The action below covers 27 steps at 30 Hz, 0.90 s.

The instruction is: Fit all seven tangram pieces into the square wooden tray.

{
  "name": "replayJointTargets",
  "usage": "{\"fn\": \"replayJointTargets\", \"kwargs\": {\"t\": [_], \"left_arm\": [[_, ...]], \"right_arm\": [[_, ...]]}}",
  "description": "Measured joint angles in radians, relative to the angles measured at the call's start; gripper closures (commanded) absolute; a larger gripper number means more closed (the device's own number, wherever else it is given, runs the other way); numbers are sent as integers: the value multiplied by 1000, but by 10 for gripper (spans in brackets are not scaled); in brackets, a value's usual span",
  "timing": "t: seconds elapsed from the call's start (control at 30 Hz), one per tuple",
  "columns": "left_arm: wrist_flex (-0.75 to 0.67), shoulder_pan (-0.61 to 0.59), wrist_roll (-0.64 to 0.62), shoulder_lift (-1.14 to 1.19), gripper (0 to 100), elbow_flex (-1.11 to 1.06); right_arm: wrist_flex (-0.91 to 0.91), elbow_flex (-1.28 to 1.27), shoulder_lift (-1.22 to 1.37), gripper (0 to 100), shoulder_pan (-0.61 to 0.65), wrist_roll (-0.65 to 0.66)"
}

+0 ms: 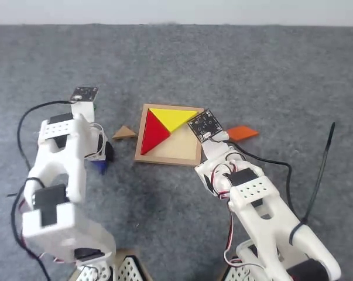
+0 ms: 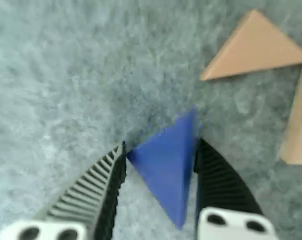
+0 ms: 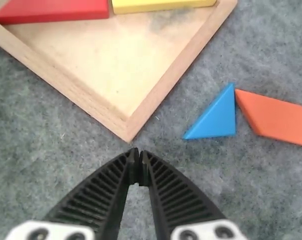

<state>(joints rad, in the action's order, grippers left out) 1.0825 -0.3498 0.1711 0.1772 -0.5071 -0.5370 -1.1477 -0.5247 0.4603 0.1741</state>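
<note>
The square wooden tray (image 1: pixel 185 153) lies mid-table with a red triangle (image 1: pixel 153 133) and a yellow triangle (image 1: pixel 173 117) in its far-left half. My left gripper (image 2: pixel 161 146) is left of the tray, open around a dark blue triangle (image 2: pixel 168 175) that stands tilted between its fingers (image 2: pixel 98 192). A tan triangle (image 2: pixel 253 47) lies just beyond it on the carpet. My right gripper (image 3: pixel 139 162) is shut and holds nothing, just off the tray's corner (image 3: pixel 128 131). A light blue triangle (image 3: pixel 216 117) and an orange parallelogram (image 3: pixel 273 117) lie touching beside the tray.
Grey carpet covers the table. The orange parallelogram (image 1: pixel 242 133) sits right of the tray, the tan triangle (image 1: pixel 124 133) left of it. A speck of green (image 1: pixel 95 108) shows behind the left arm's wrist. A black cable (image 1: pixel 322 164) runs on the right.
</note>
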Motion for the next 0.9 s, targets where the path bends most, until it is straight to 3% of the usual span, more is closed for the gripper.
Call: {"fn": "replayJointTargets", "kwargs": {"t": [0.23, 0.47, 0.9], "left_arm": [[101, -6, -2, 133, 779, 160], [101, -3, -18, 140, 837, 169], [101, 0, -25, 138, 840, 169]], "right_arm": [[0, 0, 0, 989, 0, 0], [0, 0, 0, 989, 0, 0], [0, 0, 0, 989, 0, 0]]}}
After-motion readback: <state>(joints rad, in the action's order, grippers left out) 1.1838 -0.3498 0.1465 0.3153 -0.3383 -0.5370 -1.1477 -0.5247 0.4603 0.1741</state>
